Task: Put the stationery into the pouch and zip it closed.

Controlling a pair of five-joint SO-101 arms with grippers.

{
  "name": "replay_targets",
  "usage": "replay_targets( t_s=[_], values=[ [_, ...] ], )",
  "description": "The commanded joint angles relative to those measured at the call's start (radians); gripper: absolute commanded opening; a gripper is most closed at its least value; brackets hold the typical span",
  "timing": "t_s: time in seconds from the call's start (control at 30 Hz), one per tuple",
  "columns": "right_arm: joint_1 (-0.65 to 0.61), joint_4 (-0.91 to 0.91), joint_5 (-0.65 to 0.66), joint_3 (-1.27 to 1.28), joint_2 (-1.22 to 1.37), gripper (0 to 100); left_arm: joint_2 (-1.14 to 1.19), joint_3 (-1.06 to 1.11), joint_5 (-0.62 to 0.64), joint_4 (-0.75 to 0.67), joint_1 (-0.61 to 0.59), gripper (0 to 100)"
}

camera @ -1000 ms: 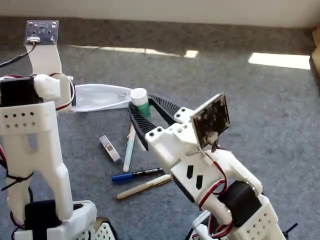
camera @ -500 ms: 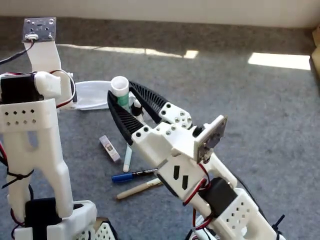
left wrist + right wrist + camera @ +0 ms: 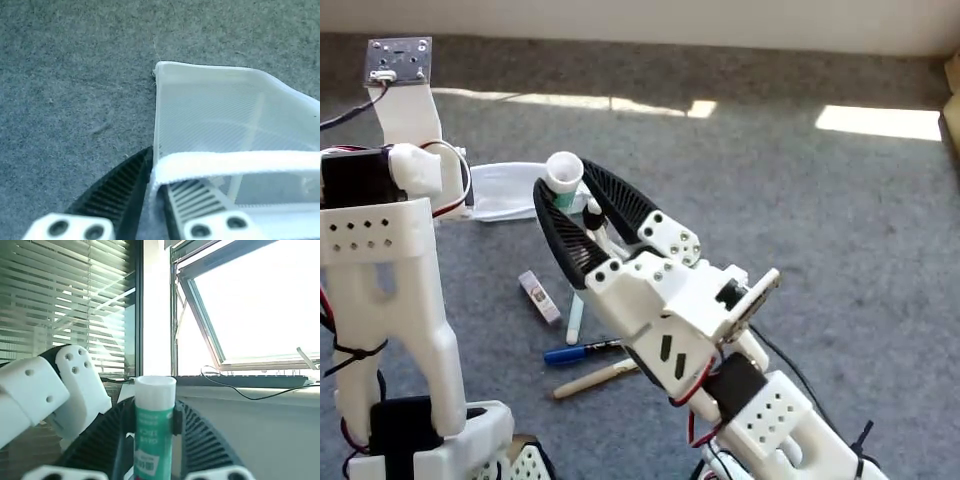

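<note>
A white mesh pouch (image 3: 518,190) lies on the grey carpet, and my left gripper (image 3: 153,167) is shut on its white rim band (image 3: 235,161), holding the mouth up. A glue stick (image 3: 563,176) with a white cap and green body is clamped between the black fingers of my right gripper (image 3: 565,196), tilted upward right beside the pouch mouth. In the right wrist view the glue stick (image 3: 152,432) stands upright between the fingers (image 3: 200,440). On the carpet lie a light-blue pen (image 3: 576,316), a blue marker (image 3: 584,351), a beige pencil (image 3: 596,377) and a small eraser (image 3: 538,297).
The left arm's white body (image 3: 390,270) stands tall at the left edge. The right arm's body (image 3: 690,330) hangs over the loose stationery. Open carpet stretches to the right and far side, with sunlit patches (image 3: 880,120).
My right gripper has carried the glue stick leftward to the pouch mouth and tipped it further upward. The left arm has kept still on the pouch.
</note>
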Motion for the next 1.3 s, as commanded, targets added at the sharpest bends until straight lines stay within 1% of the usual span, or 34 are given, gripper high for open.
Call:
replay_targets(
  t_s=[0.0, 0.23, 0.67, 0.73, 0.93, 1.27],
  values=[
    [-0.015, -0.117, -0.008, -0.016, 0.102, 0.5, -0.005, 0.007, 0.011, -0.003, 0.016, 1],
    [-0.013, -0.28, -0.008, -0.012, 0.259, 0.5, -0.005, 0.007, 0.011, -0.003, 0.016, 1],
    [-0.008, -0.461, -0.005, -0.018, 0.469, 0.5, -0.005, 0.019, 0.011, -0.003, 0.015, 1],
    [0.007, -0.486, -0.005, -0.019, 0.479, 0.5, -0.005, 0.028, 0.011, -0.003, 0.015, 1],
    [0.056, -0.498, -0.008, -0.019, 0.492, 0.5, -0.007, 0.031, 0.011, -0.003, 0.013, 1],
    [0.056, -0.498, -0.009, -0.016, 0.601, 0.5, -0.007, 0.031, 0.011, -0.003, 0.013, 1]
  ],
)
